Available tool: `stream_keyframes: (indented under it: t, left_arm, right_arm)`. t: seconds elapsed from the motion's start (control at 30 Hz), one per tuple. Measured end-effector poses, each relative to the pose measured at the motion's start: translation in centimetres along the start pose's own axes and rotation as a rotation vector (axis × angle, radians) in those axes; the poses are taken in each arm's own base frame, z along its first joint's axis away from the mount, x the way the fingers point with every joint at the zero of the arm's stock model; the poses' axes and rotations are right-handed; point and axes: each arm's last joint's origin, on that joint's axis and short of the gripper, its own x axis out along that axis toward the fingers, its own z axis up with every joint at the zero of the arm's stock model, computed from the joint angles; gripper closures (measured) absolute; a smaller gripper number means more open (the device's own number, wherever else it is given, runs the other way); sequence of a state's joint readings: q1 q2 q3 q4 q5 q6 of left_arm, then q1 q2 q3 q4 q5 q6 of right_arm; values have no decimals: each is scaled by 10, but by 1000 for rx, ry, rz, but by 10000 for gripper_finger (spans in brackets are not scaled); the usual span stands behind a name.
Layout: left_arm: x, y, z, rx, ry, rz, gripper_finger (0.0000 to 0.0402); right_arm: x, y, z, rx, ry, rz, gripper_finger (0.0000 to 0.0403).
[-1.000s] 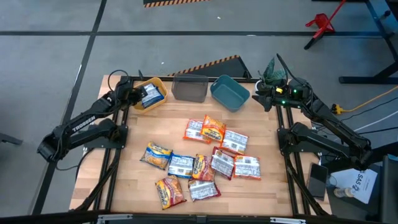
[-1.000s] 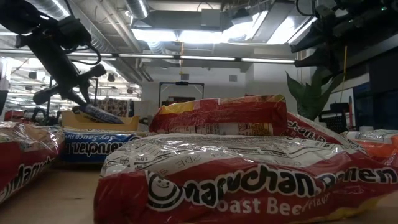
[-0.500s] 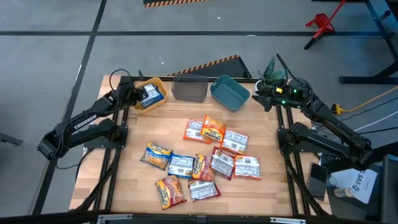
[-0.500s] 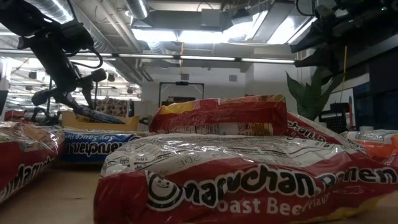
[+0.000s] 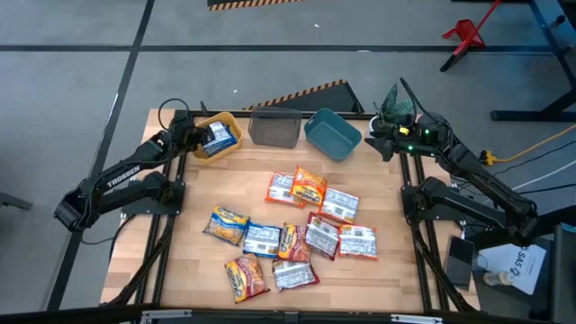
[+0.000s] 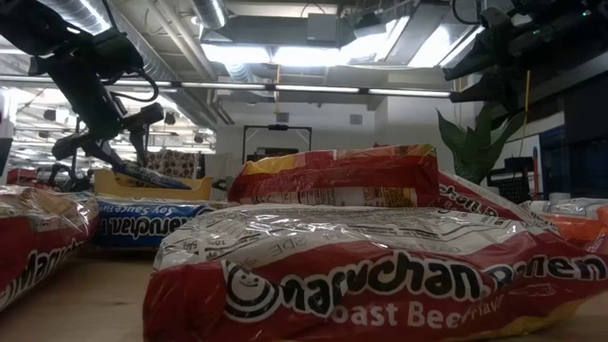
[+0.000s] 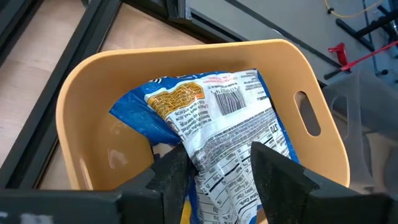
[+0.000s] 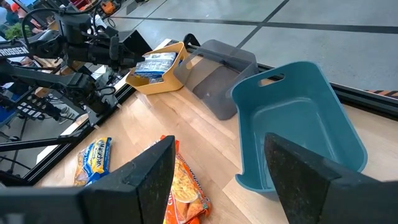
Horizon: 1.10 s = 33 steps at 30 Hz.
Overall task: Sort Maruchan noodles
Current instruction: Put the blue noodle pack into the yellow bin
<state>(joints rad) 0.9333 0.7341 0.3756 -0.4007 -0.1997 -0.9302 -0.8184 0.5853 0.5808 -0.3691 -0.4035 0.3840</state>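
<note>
Several Maruchan noodle packets in orange, red and blue prints lie flat in a loose heap mid-table. In the low view a red one fills the foreground. My left gripper is over the yellow bin at the far left corner. It is opening around a blue-white packet that lies in that bin. My right gripper waits open above the far right corner, beside the teal bin, touching nothing. My left gripper is letting go of the blue-white packet between its two fingers at the packet's near end. The fingers slant down into the yellow bin from the table's left. The packet lies in the bin.
Three bins stand in a row along the far edge: yellow, grey and teal. Bare wood lies between the bins and the heap and along the left and right edges.
My left gripper has begun to open over the yellow bin and is letting go of the blue-white packet, which lies in the bin. Nothing else has moved.
</note>
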Motion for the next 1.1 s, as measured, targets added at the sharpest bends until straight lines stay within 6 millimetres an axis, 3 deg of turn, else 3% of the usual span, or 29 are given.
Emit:
stream_keyframes:
  t: [0.33, 1.1]
  left_arm:
    - [-1, -8, 2, 66, 42, -134, 202]
    - [-3, -3, 2, 20, 31, -27, 204]
  right_arm:
    - [0, 0, 0, 0, 0, 1, 169]
    - [0, 0, 0, 0, 0, 1, 169]
